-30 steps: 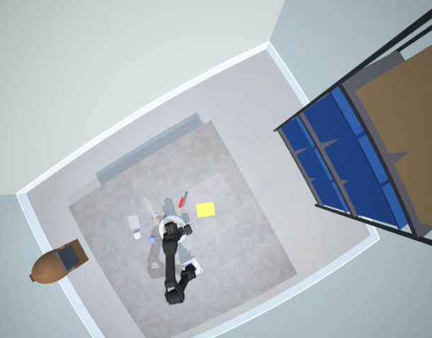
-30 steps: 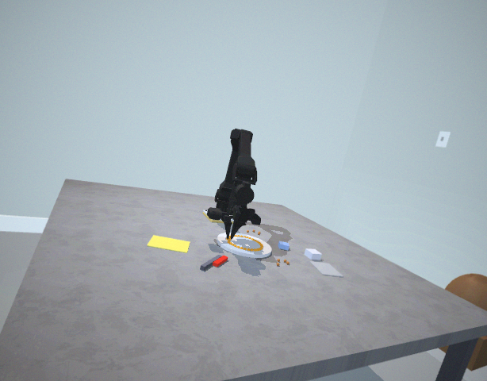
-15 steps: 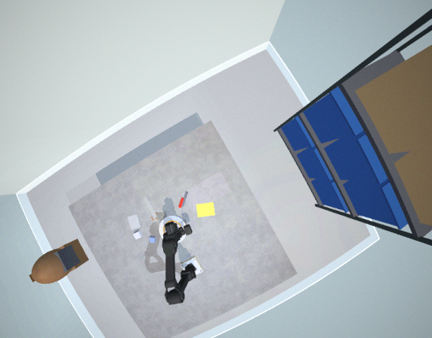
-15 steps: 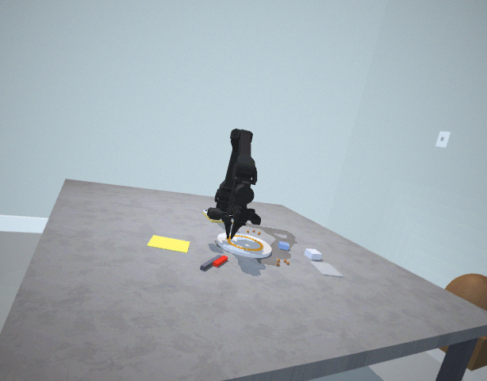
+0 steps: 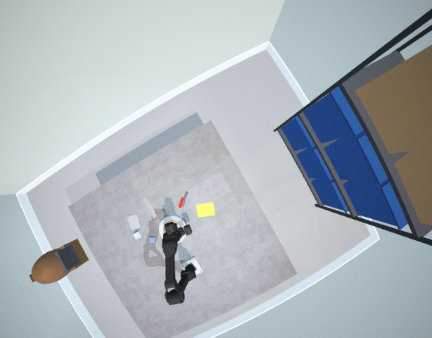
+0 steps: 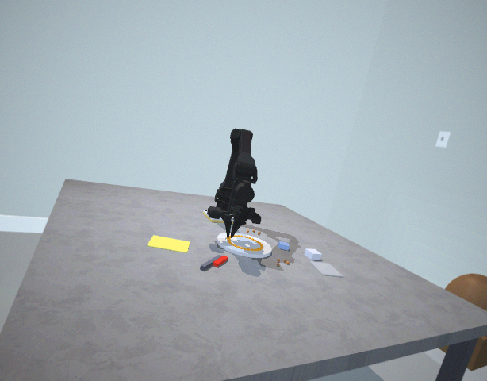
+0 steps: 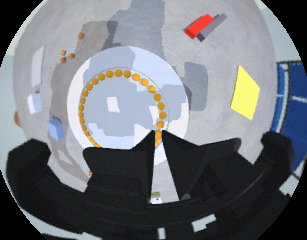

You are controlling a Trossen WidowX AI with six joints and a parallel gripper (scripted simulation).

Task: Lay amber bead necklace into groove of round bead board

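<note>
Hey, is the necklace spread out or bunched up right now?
Spread: the necklace forms a wide loop on the board, exterior view.

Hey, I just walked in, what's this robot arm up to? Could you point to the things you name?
The arm's gripper (image 6: pixel 230 236) (image 7: pixel 157 132) is closed on the edge of an amber bead necklace (image 6: pixel 262 247) (image 7: pixel 118 73), above a round white bead board (image 5: pixel 161 230) (image 6: pixel 266 252) (image 7: pixel 75 107). The necklace forms a loop over the board; whether it sits in the groove is hard to tell. A few loose beads (image 6: pixel 278 264) (image 7: pixel 63 60) lie on the table beside the board.
</note>
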